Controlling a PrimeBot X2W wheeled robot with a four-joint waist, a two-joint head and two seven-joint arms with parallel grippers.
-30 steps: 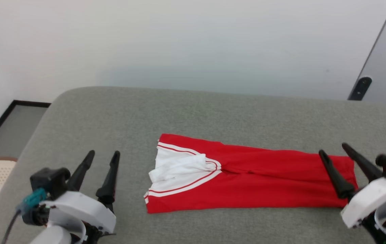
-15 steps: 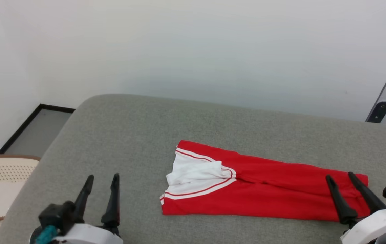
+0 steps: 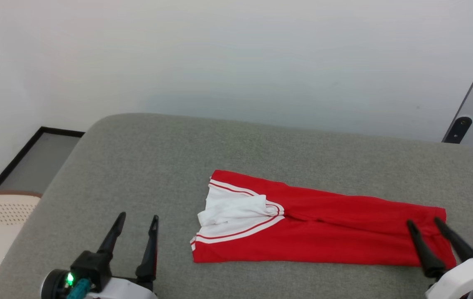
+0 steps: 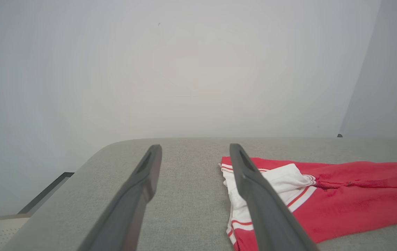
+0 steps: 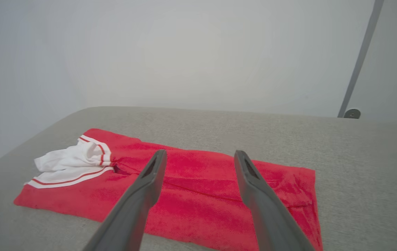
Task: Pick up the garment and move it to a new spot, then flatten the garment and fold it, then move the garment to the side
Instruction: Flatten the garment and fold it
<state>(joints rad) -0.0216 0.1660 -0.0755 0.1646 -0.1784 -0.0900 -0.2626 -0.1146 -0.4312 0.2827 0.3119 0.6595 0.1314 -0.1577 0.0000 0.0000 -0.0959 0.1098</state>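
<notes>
- Garment (image 3: 323,236) lies on the grey padded surface (image 3: 170,166), towards its near right. It is already folded lengthwise into a long red strip, with a white sleeve and striped trim tucked on top at its left end.
- Neither gripper grips the garment.
- The left gripper (image 3: 137,216) hovers just beside the sleeve end and apart from the cloth, its two dark fingers spread wide and holding nothing.
- The right gripper (image 3: 423,222) hangs over the hem end with its fingers equally parted and empty. Whether the tips brush the fabric cannot be told.
- One arm stands at each end of the strip, which probably sets up either a fold end to end or a two-handed lift to carry the garment aside.
- The narrow strip looks tidy enough to fold again, though a ridge runs along its middle.
- No brand, label or readable writing shows on the cloth, surface or arms; a small green light (image 3: 69,279) glows on the left wrist.
</notes>
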